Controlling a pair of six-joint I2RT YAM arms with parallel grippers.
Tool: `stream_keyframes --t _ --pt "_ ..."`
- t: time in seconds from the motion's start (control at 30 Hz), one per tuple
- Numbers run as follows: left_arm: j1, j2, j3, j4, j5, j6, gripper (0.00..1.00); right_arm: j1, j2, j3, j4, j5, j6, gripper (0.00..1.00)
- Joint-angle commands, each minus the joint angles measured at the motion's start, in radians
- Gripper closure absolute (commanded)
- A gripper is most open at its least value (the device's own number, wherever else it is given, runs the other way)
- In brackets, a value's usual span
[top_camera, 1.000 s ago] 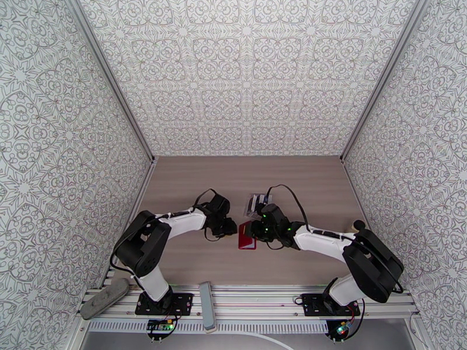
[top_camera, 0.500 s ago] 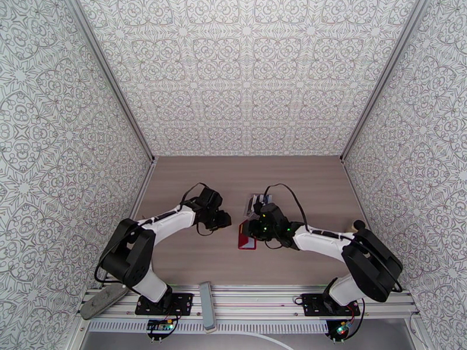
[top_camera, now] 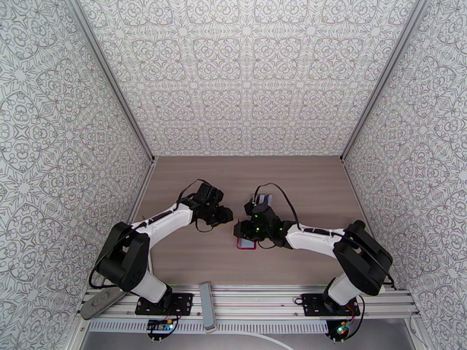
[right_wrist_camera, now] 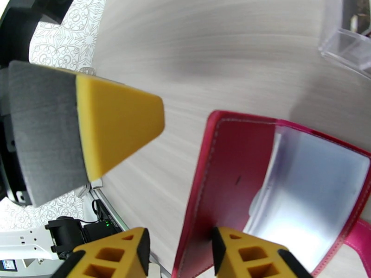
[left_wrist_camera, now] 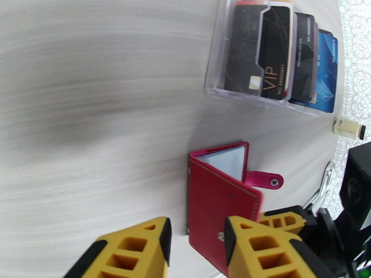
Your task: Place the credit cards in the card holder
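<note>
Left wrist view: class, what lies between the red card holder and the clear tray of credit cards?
Nothing: the left wrist view shows bare table between the card holder and the clear tray of credit cards.

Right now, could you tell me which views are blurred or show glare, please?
Top external: sharp, evenly lit. Left wrist: table smeared by motion blur, cards and wallet legible. Right wrist: table streaked too, the wallet's clear pocket washed out by glare.

We see the card holder (right_wrist_camera: 232, 172) open on the table (right_wrist_camera: 208, 52), clear pocket (right_wrist_camera: 310, 191) up, w/ right gripper (right_wrist_camera: 181, 239) jaws apart by its edge.
</note>
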Motion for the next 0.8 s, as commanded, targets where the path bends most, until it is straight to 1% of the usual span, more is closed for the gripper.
stream_keyframes --t 0.0,0.2,0.3,0.53,0.77 --pt "0.007 -0.032 0.025 -0.008 0.035 0.005 0.62 0.012 0.026 0.031 0.015 -0.008 0.007 0.58" --pt "0.002 -0.039 0.022 0.007 0.057 0.010 0.62 0.017 0.043 0.033 0.027 -0.013 0.013 0.56" --pt "-0.007 -0.028 0.021 0.011 0.076 0.016 0.62 0.019 0.052 0.036 0.037 -0.019 0.018 0.54" --pt "-0.032 -0.016 0.024 0.019 0.081 0.026 0.61 0.021 0.064 0.044 0.039 -0.028 0.023 0.48" --pt "-0.038 -0.003 0.026 0.025 0.097 0.032 0.60 0.026 0.074 0.056 0.042 -0.040 0.023 0.46"
